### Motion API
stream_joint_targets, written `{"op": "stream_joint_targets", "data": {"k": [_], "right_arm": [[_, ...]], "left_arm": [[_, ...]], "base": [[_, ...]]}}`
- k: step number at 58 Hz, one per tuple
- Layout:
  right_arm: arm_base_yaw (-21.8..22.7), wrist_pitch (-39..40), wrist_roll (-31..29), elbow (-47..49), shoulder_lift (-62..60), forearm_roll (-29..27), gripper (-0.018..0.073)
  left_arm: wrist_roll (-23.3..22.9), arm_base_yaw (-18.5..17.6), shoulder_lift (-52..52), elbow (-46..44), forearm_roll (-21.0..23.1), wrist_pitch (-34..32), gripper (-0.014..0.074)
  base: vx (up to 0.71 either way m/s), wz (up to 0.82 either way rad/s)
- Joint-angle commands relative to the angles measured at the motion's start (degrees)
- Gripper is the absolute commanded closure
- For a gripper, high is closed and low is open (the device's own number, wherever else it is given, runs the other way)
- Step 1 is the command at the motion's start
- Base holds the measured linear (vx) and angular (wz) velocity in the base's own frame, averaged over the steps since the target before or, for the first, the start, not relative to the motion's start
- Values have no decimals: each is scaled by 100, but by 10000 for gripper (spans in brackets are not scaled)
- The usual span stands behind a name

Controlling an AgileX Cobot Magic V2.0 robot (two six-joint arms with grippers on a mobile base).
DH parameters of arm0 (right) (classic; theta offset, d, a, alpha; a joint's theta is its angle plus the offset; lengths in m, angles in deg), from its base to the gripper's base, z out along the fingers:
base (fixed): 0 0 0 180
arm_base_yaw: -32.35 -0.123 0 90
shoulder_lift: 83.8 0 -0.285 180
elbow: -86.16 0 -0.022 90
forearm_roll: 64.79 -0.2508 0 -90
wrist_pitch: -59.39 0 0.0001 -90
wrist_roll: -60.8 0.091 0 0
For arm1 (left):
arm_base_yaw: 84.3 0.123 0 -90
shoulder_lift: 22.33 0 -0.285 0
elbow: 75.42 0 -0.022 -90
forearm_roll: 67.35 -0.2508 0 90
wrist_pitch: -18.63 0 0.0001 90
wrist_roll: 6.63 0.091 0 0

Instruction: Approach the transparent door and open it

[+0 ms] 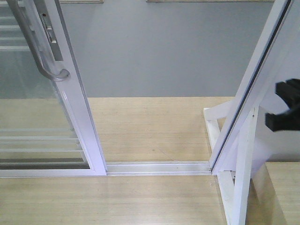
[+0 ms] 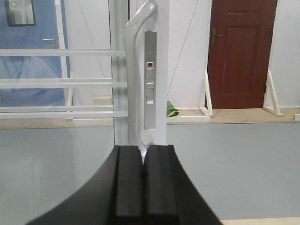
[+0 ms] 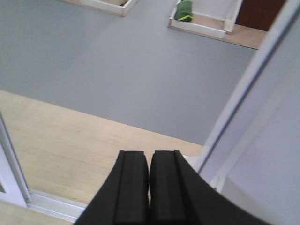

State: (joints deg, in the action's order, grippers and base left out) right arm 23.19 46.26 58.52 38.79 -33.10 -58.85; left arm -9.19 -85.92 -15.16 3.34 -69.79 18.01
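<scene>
- Looking down from the front view, a wood floor [image 1: 150, 197] fills the near part, and a grey floor [image 1: 159, 51] lies beyond it.
- The door [image 1: 77, 117] stands at the left of the front view. Its long axis is upright, though it leans in this view, with the top toward the upper left. Its white frame edge faces right, toward an open gap.
- Thin white bars [image 1: 40, 140] cross the door's glass, running level.
- A white post [image 1: 255, 79] slants up at the right side of the gap, with white braces at its foot.
- A floor track [image 1: 157, 168] runs from the door's foot across to the post.
- The handle [image 1: 40, 47] is long and curved, grey-white, and runs along the door's edge, its lower end hooking back to the frame. Just beside it is a slim metal lock plate [image 2: 150, 79].
- In the left wrist view the handle's lower end drops right behind the left gripper [image 2: 143, 187]. Its black pads press together with no gap, and I cannot tell whether they touch or pinch the handle.
- The right gripper [image 3: 149, 187] hangs above the wood floor, near the post. Its pads are nearly shut, with a narrow gap between them, and hold nothing. It shows as a black shape at the right edge of the front view.
- Far off, a dark red door [image 2: 241, 54] and a small green object [image 2: 172, 111] on the floor by a white base.
</scene>
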Motion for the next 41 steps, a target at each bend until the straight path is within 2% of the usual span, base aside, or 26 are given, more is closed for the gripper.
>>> {"op": "stream_joint_targets", "data": {"k": [1, 18, 34, 41], "right_arm": [[387, 525, 84, -425, -812, 15, 573], [1184, 793, 228, -2078, -3119, 10, 569], [1241, 850, 382, -3130, -4432, -24, 567], [1241, 835, 382, -3233, -4430, -138, 567]], "left_arm": [[-50, -30, -76, 177, 52, -442, 602], [-50, -30, -76, 177, 52, -442, 602], [-50, -30, -76, 177, 52, -442, 602], [-50, -30, -76, 177, 52, -442, 602]], "base": [[0, 0], [0, 0], [0, 0], [0, 0]]}}
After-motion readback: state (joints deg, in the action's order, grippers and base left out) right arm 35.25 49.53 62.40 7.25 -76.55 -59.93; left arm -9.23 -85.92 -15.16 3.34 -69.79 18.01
